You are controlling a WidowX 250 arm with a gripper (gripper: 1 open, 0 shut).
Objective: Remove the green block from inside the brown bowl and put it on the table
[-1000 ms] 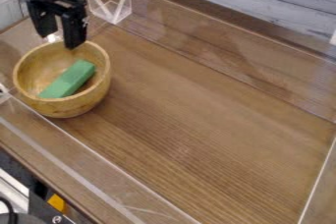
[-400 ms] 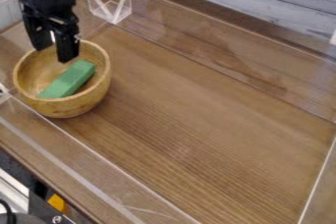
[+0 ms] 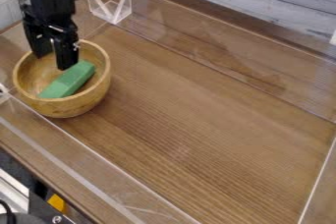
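block (image 3: 67, 80) lies aslant inside the bowl (image 3: 92, 94), left of frame. gripper (image 3: 55, 55) hangs over the block's upper end, fingers apart, empty. risk: a finger strikes the rim, or an end-grip lets the block pivot and slip.

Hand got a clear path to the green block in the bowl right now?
Probably yes. The hand hangs open, pointing down over the brown bowl, above the far end of the green block. The block lies uncovered with nothing else in the bowl; only the rim sits nearby.
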